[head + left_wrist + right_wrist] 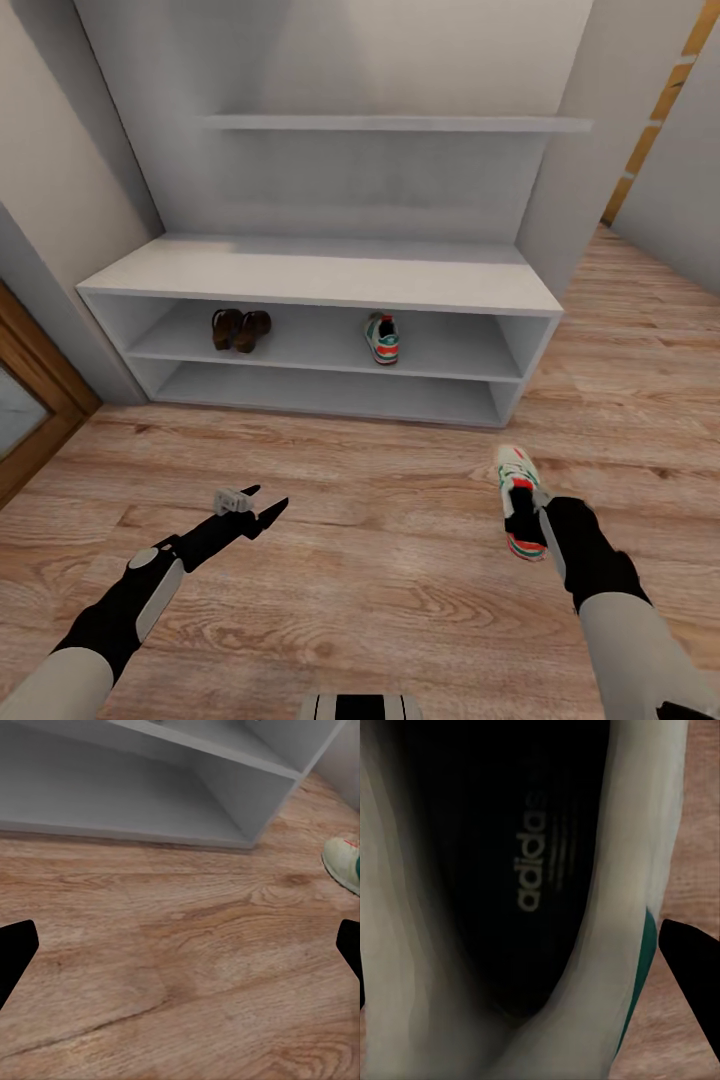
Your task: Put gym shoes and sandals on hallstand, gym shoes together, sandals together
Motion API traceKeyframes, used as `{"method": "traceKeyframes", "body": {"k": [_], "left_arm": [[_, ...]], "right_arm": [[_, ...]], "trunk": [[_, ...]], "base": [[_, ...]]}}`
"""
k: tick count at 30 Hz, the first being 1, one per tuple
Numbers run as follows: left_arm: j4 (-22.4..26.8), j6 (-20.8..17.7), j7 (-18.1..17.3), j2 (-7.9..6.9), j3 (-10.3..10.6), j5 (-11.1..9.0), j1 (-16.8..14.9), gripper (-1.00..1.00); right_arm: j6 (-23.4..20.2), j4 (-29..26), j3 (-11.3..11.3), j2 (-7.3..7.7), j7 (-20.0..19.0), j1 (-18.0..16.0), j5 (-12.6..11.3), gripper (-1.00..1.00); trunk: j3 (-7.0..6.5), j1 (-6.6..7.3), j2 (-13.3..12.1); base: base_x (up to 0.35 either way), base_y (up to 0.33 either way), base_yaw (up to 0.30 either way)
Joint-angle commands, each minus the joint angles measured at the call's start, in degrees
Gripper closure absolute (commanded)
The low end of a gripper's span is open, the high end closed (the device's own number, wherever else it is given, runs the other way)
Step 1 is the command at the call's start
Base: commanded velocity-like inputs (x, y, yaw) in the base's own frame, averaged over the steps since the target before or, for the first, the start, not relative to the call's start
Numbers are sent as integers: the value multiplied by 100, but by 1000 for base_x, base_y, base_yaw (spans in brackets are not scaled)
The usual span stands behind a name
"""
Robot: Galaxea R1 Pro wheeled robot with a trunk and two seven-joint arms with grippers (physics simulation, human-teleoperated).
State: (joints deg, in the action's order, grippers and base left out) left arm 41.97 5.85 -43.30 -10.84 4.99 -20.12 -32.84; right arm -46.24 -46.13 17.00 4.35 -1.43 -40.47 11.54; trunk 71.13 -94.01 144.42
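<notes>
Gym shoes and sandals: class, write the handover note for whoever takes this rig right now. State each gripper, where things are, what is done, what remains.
Left gripper: open, empty, hovering over the corridor floor.
Right gripper: at the second gym shoe, fingers on either side of its heel; it is clamped.
Done: both sandals sit side by side on the hallstand upper open shelf, left part; one gym shoe is on the same shelf, further right.
Left: put the second gym shoe on the shelf next to its partner.
</notes>
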Motion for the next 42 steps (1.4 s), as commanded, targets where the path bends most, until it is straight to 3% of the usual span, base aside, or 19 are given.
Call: {"method": "traceKeyframes", "body": {"k": [1, 6, 13, 24, 42], "left_arm": [[-5, 39, 5, -8, 28, -27, -3, -100], [2, 39, 5, -6, 33, -27, -3, -100], [-2, 39, 5, 15, 42, -23, -3, -100], [0, 39, 5, 81, 45, -12, -3, -100], [1, 47, 22, 201, 54, -1, -3, -100]], "right_arm": [[-53, -5, 5, -53, -8, -5, 125, 100], [-217, 7, -16, -327, 24, -22, 159, 100], [-243, -7, -21, -378, 37, -97, 171, 100], [-245, -28, -21, -586, 27, -668, 164, 100], [-236, -54, -42, -611, 5, -769, 168, 100]], "trunk": [[4, 1, 2], [4, 1, 2], [4, 1, 2], [4, 1, 2], [4, 1, 2]], "base": [[0, 0, 0], [0, 0, 0], [0, 0, 0], [0, 0, 0], [0, 0, 0]]}}
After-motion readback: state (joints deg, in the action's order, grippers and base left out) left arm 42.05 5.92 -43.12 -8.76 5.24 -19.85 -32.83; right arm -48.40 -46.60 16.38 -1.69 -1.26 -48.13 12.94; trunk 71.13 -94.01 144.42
